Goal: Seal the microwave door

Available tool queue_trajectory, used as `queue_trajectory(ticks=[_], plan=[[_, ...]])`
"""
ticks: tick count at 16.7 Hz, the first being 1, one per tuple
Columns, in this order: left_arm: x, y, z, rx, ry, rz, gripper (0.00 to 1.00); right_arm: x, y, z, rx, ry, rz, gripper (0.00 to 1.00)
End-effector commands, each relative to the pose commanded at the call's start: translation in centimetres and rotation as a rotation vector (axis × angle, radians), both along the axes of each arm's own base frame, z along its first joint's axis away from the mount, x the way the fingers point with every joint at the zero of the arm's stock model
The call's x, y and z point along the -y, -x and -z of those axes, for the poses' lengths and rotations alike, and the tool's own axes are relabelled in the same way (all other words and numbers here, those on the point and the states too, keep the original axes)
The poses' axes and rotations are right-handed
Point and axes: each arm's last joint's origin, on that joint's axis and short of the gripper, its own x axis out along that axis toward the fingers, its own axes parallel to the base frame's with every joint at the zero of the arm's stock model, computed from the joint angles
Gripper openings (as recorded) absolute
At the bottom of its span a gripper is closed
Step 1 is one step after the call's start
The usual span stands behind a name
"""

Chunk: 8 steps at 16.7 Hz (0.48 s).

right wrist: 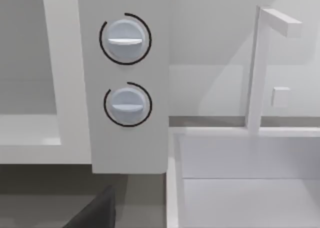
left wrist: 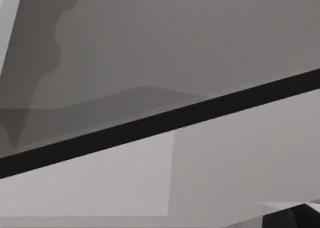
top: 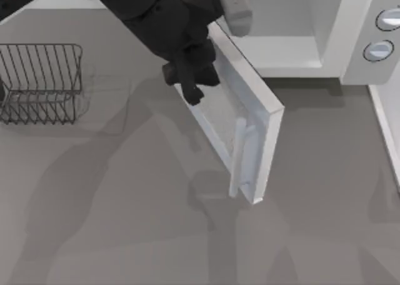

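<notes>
The black left arm's gripper (top: 190, 85) rests against the outer face of the large white mesh-windowed microwave door (top: 240, 132), which stands half open over the grey bench; jaws' state I cannot tell. Best to push steadily near the pale bar handle (top: 237, 157), sweeping toward the white microwave body (top: 356, 41).

Bare table (top: 125, 235) (wire rack (top: 40, 82) leftward)

The microwave (top: 312, 29) sits at the back right of the counter (top: 125, 222). Its door (top: 240, 119) swings out toward the front. The left claw (top: 187, 79) is beside the door. A wire basket (top: 40, 82) sits far left.
</notes>
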Motion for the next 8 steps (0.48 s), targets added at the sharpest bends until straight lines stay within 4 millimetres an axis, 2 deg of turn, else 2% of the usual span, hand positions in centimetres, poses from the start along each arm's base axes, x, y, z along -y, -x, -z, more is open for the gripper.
queue_trajectory(ticks=[5, 8], plan=[[1.6, 0.0, 0.0, -0.002, -0.001, -0.001, 0.0, 0.0, 0.0, 0.0, 0.0, 0.0, 0.0, 1.0], [1.9, 0.0, 0.0, 0.0, 0.0, 0.0, 0.0, 0.0, 0.0, 0.0, 0.0, 0.0, 0.0, 1.0]])
